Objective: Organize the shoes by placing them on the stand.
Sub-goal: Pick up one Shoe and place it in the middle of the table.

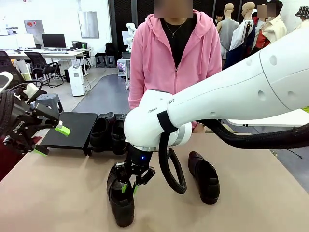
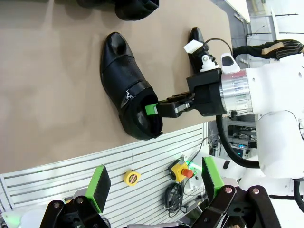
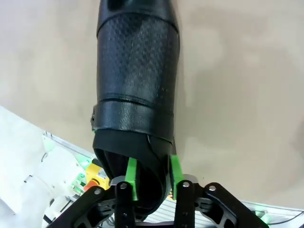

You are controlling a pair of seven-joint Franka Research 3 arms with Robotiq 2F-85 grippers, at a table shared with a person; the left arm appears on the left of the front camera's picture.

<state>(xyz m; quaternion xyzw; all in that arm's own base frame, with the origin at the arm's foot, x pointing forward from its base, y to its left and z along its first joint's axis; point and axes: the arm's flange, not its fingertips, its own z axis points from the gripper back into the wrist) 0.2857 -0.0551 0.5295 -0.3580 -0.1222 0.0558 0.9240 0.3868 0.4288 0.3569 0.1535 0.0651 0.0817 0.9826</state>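
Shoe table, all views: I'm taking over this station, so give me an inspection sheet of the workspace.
Surface: tan matte tabletop, no spills.
Job's things: low matte-black stand far left; two glossy black leather loafers at its right end, on or beside it unclear; third loafer under the right gripper; fourth loafer free to its right.
Clutter: yellow round item and red-topped button box on ribbed grey edge panel.
Grippers: left gripper open, empty; right gripper straddles the third loafer's collar, grip unclear.
Cables: black corrugated hose loops low between the near loafers.
Surroundings: person in pink hooded jacket at far side; office desks behind.
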